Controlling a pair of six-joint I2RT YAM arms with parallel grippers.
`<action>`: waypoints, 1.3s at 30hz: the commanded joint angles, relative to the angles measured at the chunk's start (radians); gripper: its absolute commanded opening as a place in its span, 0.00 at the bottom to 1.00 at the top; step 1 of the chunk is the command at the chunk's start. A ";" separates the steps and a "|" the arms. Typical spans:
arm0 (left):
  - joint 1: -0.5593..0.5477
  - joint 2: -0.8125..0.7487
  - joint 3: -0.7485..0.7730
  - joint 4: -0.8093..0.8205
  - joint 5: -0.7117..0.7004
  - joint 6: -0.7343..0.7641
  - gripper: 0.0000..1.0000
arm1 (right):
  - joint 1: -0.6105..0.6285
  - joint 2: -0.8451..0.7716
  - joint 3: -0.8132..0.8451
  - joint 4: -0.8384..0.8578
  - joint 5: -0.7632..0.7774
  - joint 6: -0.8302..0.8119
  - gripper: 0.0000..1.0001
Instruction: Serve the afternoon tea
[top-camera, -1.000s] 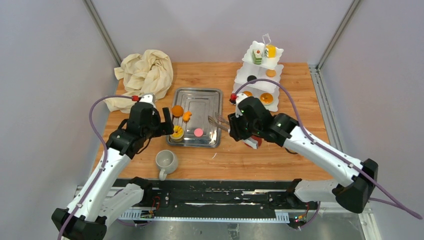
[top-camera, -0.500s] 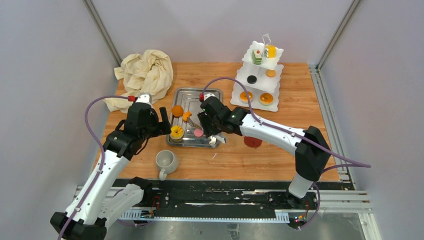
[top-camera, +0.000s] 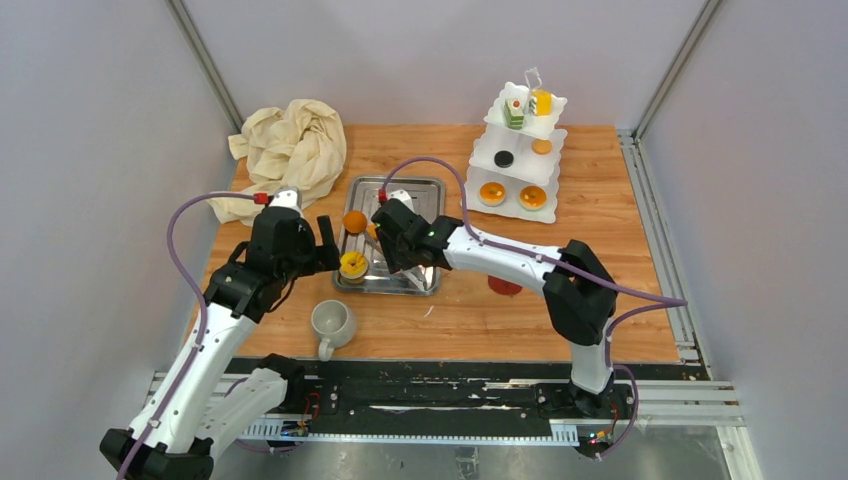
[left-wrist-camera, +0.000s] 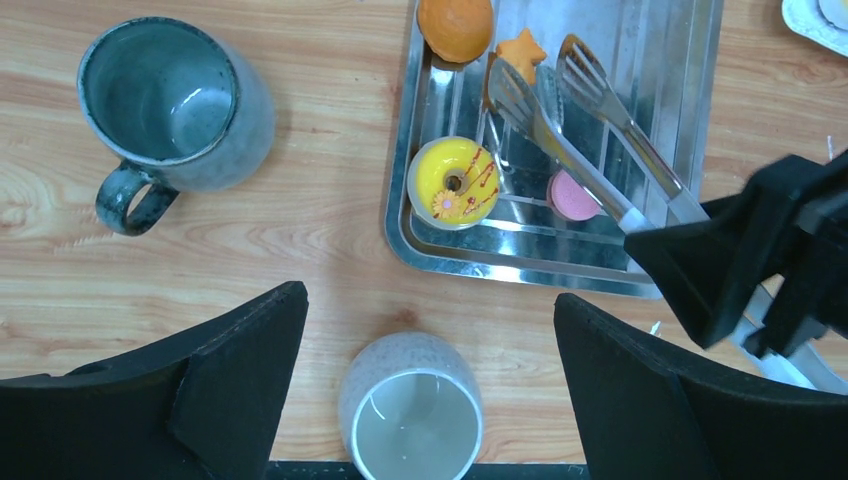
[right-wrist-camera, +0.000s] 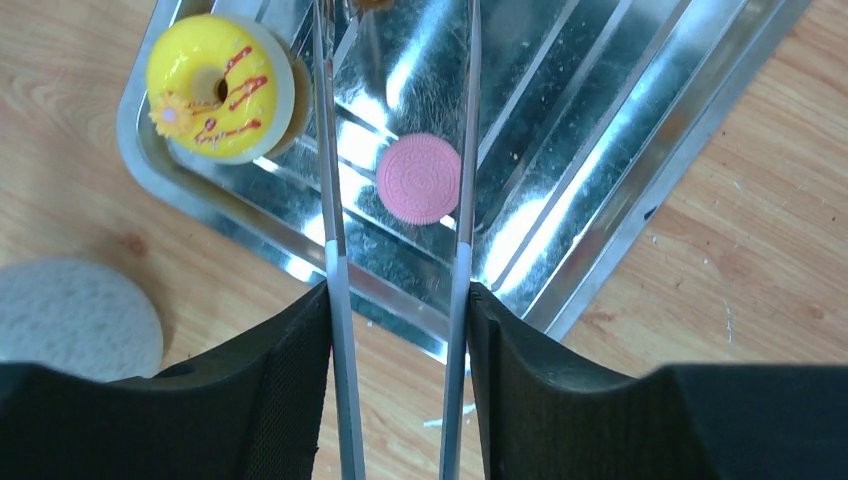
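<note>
The white three-tier stand (top-camera: 520, 150) at the back right holds orange tarts, a black tart and a green-layered cake. On the steel tray (top-camera: 420, 200) lie a yellow doughnut (left-wrist-camera: 455, 182), a pink biscuit (right-wrist-camera: 418, 178), an orange ball cake (left-wrist-camera: 455, 25) and a small orange piece (left-wrist-camera: 520, 50). My right gripper (right-wrist-camera: 398, 300) is shut on steel tongs (right-wrist-camera: 327, 150); their open arms straddle the pink biscuit. My left gripper (left-wrist-camera: 430, 300) is open above the off-white mug (left-wrist-camera: 413, 420). The grey mug (left-wrist-camera: 175, 105) stands upright beside it.
A cream cloth (top-camera: 290, 145) is bunched at the back left. A round red item (top-camera: 505, 285) lies on the wood right of the tray. The off-white mug (top-camera: 332, 322) sits near the table's front edge. Grey walls close in three sides.
My right arm has swung left with the tongs, from right of the tray to over its near part. The left arm has barely moved.
</note>
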 joint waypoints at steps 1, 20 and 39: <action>0.011 -0.023 0.006 -0.009 -0.026 0.024 0.98 | 0.032 0.057 0.087 -0.016 0.124 0.028 0.48; 0.011 -0.035 -0.014 -0.004 -0.006 0.022 0.98 | 0.053 -0.065 -0.005 -0.063 0.283 -0.004 0.20; 0.011 -0.024 -0.024 0.021 0.039 0.000 0.98 | -0.014 -0.339 -0.291 0.052 0.139 -0.065 0.24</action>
